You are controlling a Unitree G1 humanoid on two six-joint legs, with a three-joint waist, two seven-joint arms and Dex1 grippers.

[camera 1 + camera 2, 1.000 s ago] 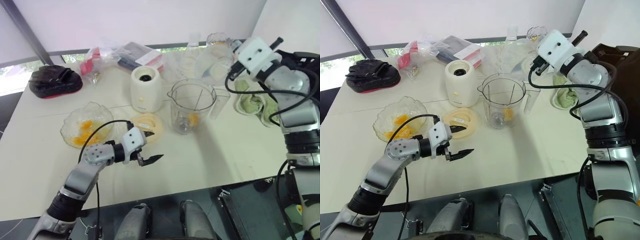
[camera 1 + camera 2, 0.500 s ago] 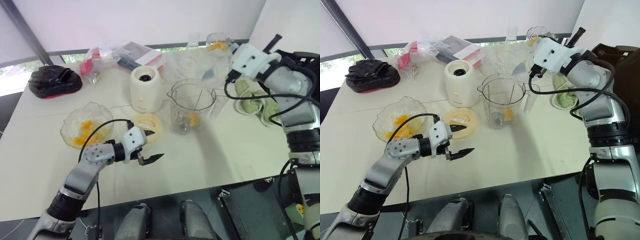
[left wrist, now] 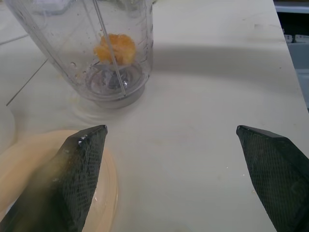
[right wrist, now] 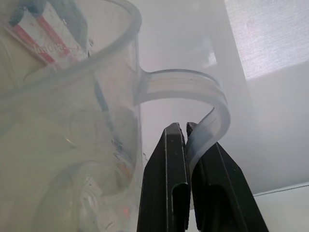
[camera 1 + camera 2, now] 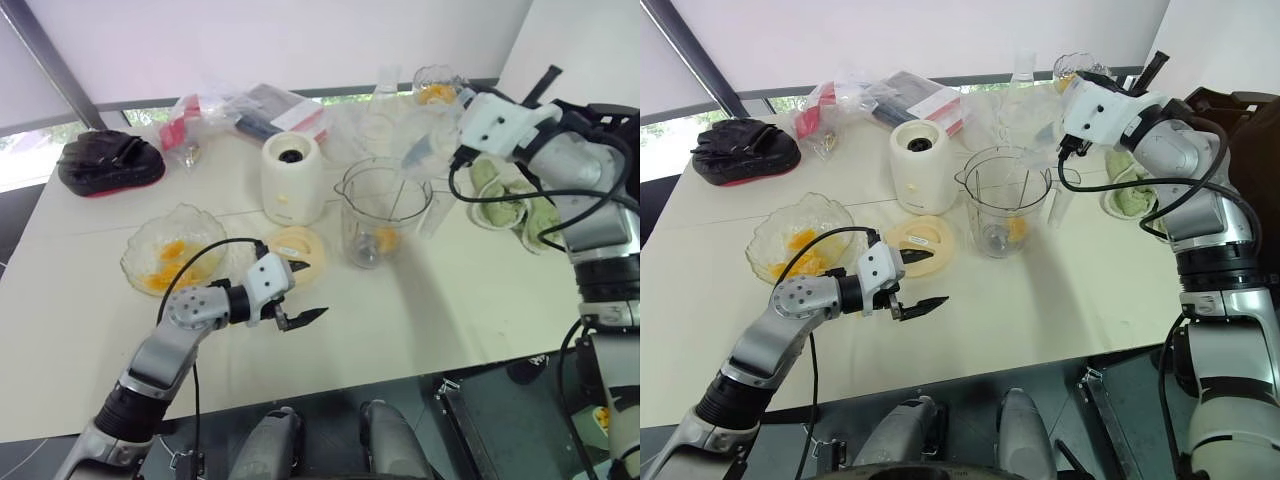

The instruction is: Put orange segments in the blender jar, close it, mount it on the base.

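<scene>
Cream bench | blender jar beside base, 1 orange segment inside | left end effector open | right end effector clamped on clear cup handle

The left end effector stood wide open over the bench; ahead, the jar held one segment (near its blades), lid beside.

Setting: indoor test or demonstration room staged as a kitchen counter. Evidence: plain cream table under a white blind at 12 o'clock; blender base at centre; glass bowl at 9 o'clock; food packets at 11 o'clock.
</scene>
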